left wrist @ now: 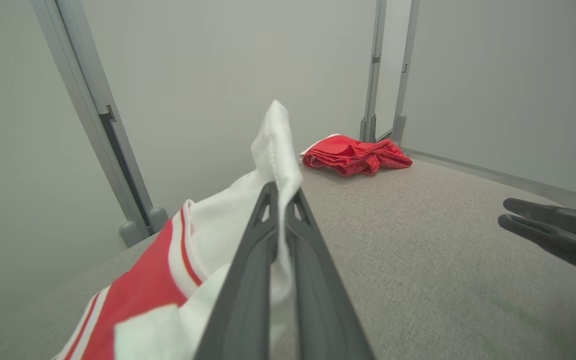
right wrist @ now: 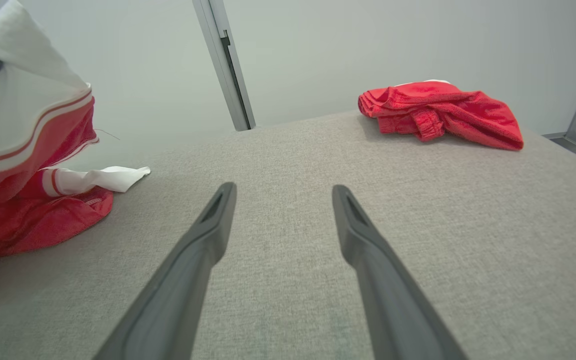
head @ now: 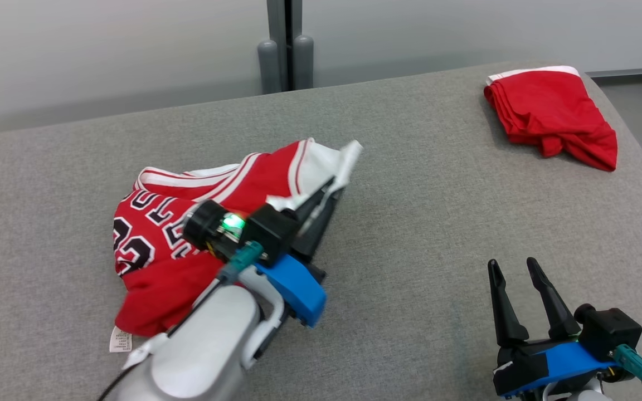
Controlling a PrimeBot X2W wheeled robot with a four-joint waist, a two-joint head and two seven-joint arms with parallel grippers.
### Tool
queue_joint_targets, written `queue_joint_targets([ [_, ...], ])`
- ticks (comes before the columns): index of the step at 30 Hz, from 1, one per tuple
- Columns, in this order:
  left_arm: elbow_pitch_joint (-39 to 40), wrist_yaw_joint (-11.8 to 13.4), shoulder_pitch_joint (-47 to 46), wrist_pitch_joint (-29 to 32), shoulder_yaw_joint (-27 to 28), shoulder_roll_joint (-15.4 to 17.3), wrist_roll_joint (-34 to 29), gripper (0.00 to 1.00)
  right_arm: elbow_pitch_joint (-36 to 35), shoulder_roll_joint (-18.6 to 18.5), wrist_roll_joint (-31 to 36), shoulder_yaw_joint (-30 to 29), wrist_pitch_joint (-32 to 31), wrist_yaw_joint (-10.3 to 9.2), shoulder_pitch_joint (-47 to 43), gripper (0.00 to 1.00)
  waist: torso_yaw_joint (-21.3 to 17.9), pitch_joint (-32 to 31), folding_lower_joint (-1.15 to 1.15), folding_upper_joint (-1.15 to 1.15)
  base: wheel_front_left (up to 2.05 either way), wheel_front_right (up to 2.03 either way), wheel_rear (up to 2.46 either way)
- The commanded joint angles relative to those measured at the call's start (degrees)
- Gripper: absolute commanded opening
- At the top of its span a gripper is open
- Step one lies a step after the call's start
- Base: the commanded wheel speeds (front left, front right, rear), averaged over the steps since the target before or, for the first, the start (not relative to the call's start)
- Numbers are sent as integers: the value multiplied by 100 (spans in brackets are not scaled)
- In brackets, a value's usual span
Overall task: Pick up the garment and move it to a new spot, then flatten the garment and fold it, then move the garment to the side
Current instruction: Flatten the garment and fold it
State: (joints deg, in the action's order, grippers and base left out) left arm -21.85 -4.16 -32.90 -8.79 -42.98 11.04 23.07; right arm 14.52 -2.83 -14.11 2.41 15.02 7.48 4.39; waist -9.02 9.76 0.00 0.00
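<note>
Left fingers (left wrist: 248, 280) pinched shut on the red jersey (head: 154, 278)
The jersey lies at nine o'clock on the grey surface (head: 410, 195), its white trim gripped. Its black-and-white numerals are crumpled and the hem tag (head: 120, 338) is unreadable. The right fingers (head: 501, 306), at five o'clock, are spread wide and empty.

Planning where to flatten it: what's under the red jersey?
The grey surface shows at the edges of the jersey; the left gripper pinches its white hem up. Anything under the bunched cloth is covered.

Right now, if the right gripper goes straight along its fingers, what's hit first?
The right gripper points over the grey fabric surface, passing left of the crumpled red garment; pale wall probably first.
</note>
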Motion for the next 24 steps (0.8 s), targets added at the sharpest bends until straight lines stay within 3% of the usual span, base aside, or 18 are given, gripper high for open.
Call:
queue_joint_targets([
  [1, -113, -51, 80, -44, -145, -107, -64, 0, 5, -12, -38, -15, 21, 3, 46, 100, -46, 13, 0, 0, 0, 0, 0],
  [7, -534, -189, 158, -155, -693, -518, -117, 0, 15, -13, -52, -38, 20, 3, 79, 100, -159, 49, 0, 0, 0, 0, 0],
  [15, -1052, -300, 208, -300, -1452, -763, 5, 0, 18, -12, 14, -123, 20, 3, 102, 100, -241, 68, 0, 0, 0, 0, 0],
  [16, -1106, -310, 198, -315, -1538, -779, 32, 12, 14, -13, 22, -144, 21, 3, 107, 100, -247, 66, 0, 0, 0, 0, 0],
  [17, -1160, -319, 176, -341, -1626, -793, 70, 62, 13, -12, 30, -152, 21, 3, 111, 100, -255, 60, 0, 0, 0, 0, 0],
  [18, -1203, -323, 156, -373, -1662, -805, 114, 100, 19, -13, 29, -162, 21, 3, 114, 100, -266, 46, 0, 0, 0, 0, 0],
  [24, -1080, -207, -33, -583, -1598, -811, 315, 100, 45, -12, 82, -240, 21, 3, -12, 100, -206, -117, 0, 0, 0, 0, 0],
])
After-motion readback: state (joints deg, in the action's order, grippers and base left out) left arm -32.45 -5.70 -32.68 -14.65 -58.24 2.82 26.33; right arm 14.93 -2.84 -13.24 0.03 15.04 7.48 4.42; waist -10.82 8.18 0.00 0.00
